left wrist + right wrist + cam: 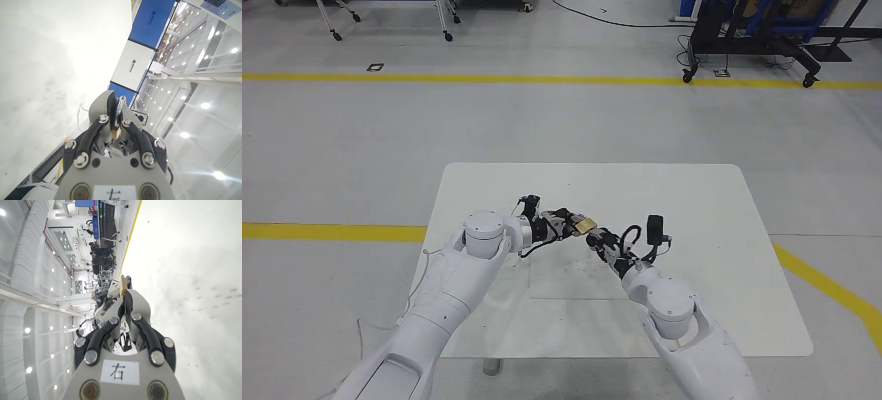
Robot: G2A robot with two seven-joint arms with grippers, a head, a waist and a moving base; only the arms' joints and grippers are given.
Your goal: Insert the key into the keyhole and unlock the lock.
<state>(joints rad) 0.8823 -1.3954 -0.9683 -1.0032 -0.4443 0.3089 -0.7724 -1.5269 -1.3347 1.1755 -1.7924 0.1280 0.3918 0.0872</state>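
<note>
the fingers (98,109) of the left gripper (117,106) are pressed narrow onto the rounded silver shackle of a small brass block padlock (115,133); whether the key sits in the keyhole cannot be told. the fingers (140,306) of the right gripper (124,298) are closed at the padlock's keyhole end. both grippers meet tip to tip over the middle part of the white rounded-corner table (692,200).

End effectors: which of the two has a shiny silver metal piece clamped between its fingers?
The left end effector: a rounded silver piece sits pinched between its fingers. At the tips of the right end effector sits the brass lock body instead.
</note>
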